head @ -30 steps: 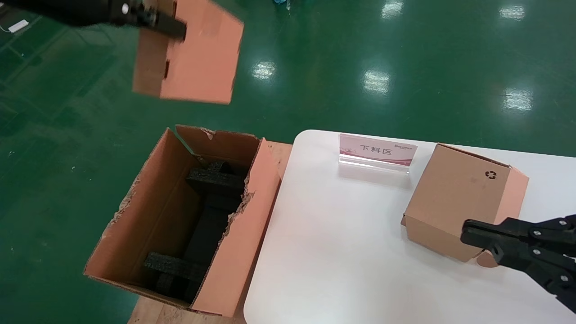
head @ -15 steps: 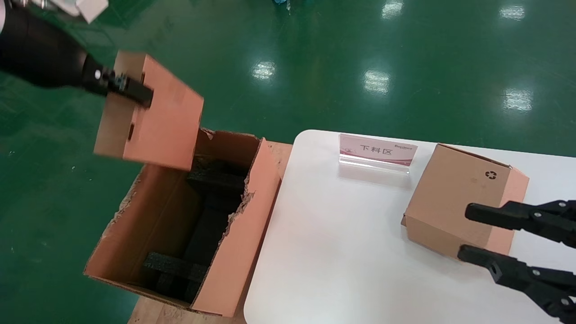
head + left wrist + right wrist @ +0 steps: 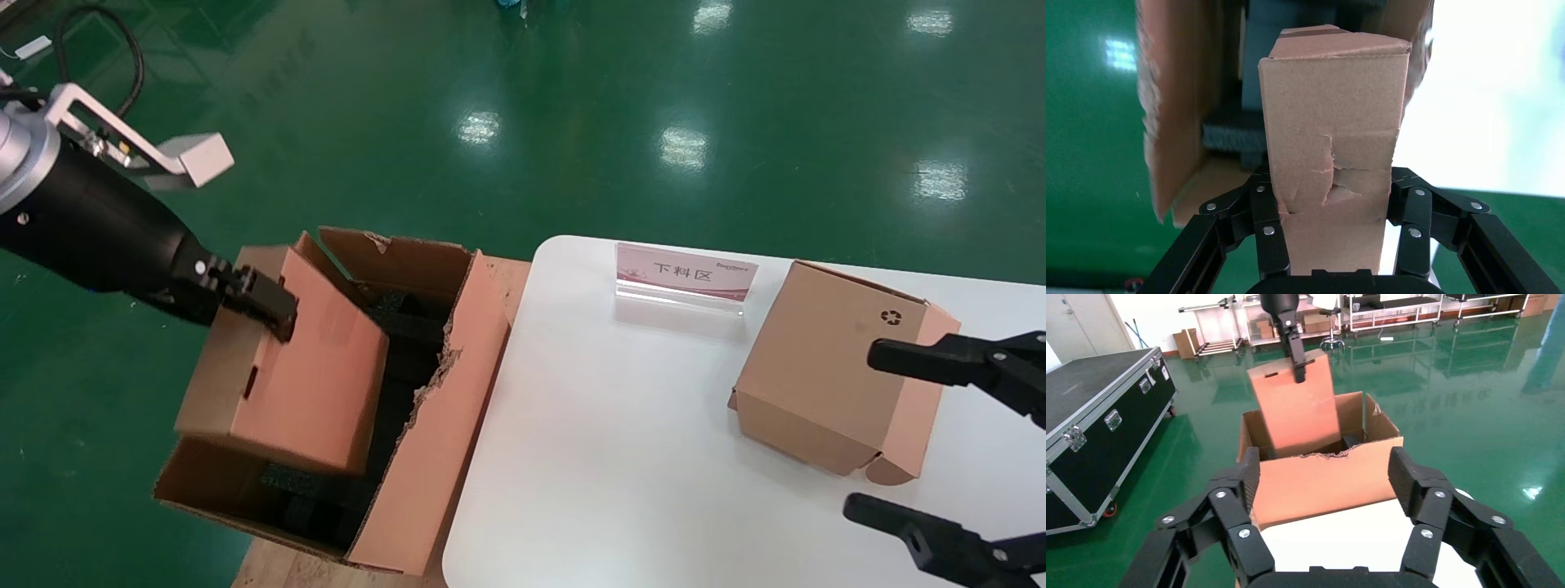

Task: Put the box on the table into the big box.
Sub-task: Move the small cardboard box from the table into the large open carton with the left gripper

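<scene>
My left gripper (image 3: 274, 314) clamps the box (image 3: 286, 384), tilted, partly inside the big box (image 3: 441, 425) for release; right gripper (image 3: 940, 445) spread, idle.

The box (image 3: 294, 371) is covering most of the big box (image 3: 441, 425) opening, so the black foam pieces (image 3: 315, 498) inside are only peeking out around it. The left gripper (image 3: 1330, 236) fingertips are getting lost behind the box's sides. Beside the recycling-symbol box (image 3: 825, 359), the right gripper (image 3: 923, 437) is running off the frame edge.
</scene>
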